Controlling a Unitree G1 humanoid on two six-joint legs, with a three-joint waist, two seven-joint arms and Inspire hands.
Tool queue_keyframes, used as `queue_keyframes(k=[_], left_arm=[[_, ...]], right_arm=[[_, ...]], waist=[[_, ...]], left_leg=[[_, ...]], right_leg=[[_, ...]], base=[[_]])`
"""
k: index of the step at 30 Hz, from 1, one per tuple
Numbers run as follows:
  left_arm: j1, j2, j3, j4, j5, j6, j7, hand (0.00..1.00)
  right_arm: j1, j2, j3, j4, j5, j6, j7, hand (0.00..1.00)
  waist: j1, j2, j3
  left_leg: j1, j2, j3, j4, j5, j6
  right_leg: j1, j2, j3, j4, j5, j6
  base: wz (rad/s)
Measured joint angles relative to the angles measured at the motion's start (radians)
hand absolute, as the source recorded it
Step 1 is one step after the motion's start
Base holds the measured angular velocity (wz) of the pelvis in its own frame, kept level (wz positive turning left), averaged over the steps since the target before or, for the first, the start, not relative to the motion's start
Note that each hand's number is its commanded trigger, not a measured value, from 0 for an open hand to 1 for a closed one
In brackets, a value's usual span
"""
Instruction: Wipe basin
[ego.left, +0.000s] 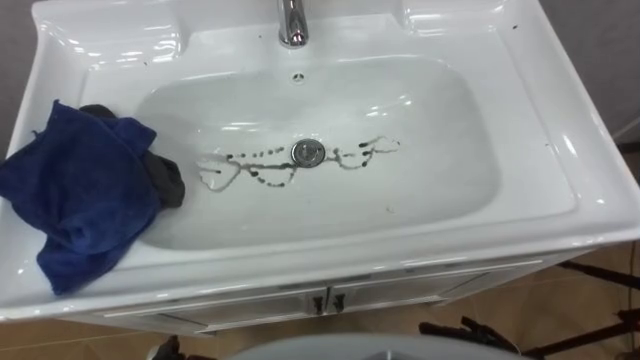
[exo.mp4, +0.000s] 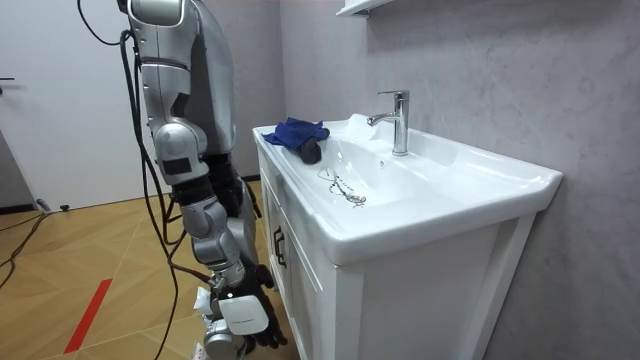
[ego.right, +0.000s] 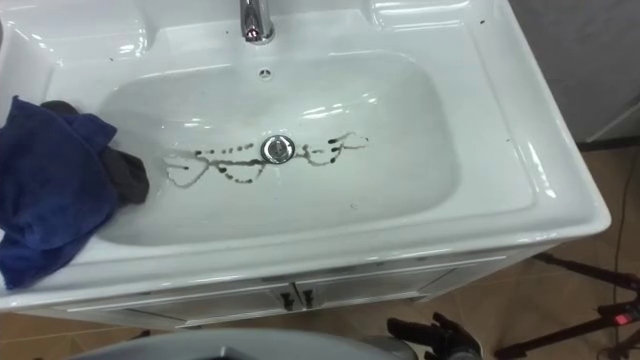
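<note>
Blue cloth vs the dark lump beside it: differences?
The blue cloth is large and draped over the left rim of the basin; the dark lump is smaller, blackish and sits on the bowl's inner slope, partly under the cloth. Both lie at the left, touching, clear of the dark marks by the drain.
</note>
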Motion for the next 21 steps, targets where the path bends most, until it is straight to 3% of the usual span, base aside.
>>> queue_keyframes(k=[9, 16, 21], left_arm=[[0.008, -0.003, 0.021, 0.003, -0.001, 0.002, 0.001, 0.00], [0.022, -0.003, 0.043, 0.002, -0.001, 0.025, 0.007, 0.00], [0.051, -0.002, 0.115, 0.002, 0.006, 0.034, 0.011, 0.00]], right_arm=[[0.000, -0.001, 0.000, 0.004, 0.000, 0.003, -0.004, 0.00], [0.000, -0.001, 0.002, 0.004, 0.034, 0.035, -0.023, 0.00], [0.000, -0.003, 0.000, 0.000, 0.030, 0.044, -0.026, 0.00]], waist=[[0.002, 0.002, 0.0027], [0.004, 0.004, 0.0024], [0.012, 0.010, 0.0006]], left_leg=[[0.013, 0.000, 0.002, -0.001, 0.000, 0.000], [0.017, -0.001, -0.003, 0.002, 0.000, 0.000], [0.020, -0.001, -0.008, 0.003, -0.001, 0.000]], right_leg=[[0.013, 0.000, 0.000, 0.002, 0.000, 0.000], [0.027, -0.003, -0.011, 0.001, 0.000, 0.001], [0.036, -0.004, -0.019, -0.001, -0.001, 0.001]], base=[[0.00], [0.03], [0.03]])
